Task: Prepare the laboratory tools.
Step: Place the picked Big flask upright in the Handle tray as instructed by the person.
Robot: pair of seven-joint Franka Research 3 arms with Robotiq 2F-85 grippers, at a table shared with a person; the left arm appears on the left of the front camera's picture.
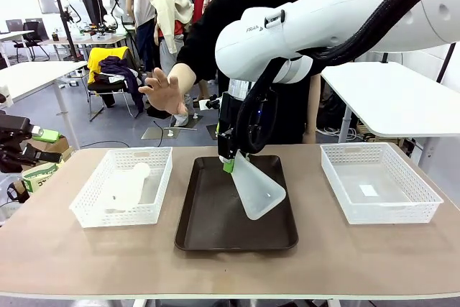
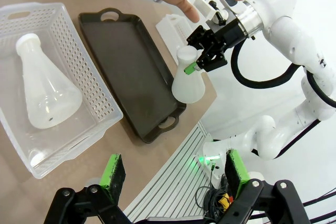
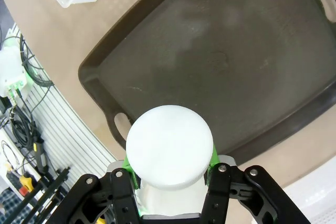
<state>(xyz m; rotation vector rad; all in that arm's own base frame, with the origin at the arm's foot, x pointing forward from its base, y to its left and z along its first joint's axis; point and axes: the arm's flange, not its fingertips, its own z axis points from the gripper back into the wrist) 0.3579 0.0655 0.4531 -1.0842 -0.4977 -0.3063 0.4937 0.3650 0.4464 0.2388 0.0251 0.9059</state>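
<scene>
Grip seen in front view: right gripper (image 1: 228, 163), arm reaching down across the middle, clamps the neck of a tilted flask (image 1: 255, 190) over the tray (image 1: 215, 231), base possibly touching it. Second flask (image 1: 129, 186) lies in the basket (image 1: 162, 154). Left wrist view: left gripper (image 2: 174, 167) hangs with fingers spread. Right wrist view: pads flank the flask's neck.

Left of the tray (image 1: 208, 217) you see a basket (image 1: 157, 203) with a flask (image 1: 128, 188) lying in it; right of the tray, another basket (image 1: 425, 199); above the tray, a second flask (image 1: 257, 192).
</scene>
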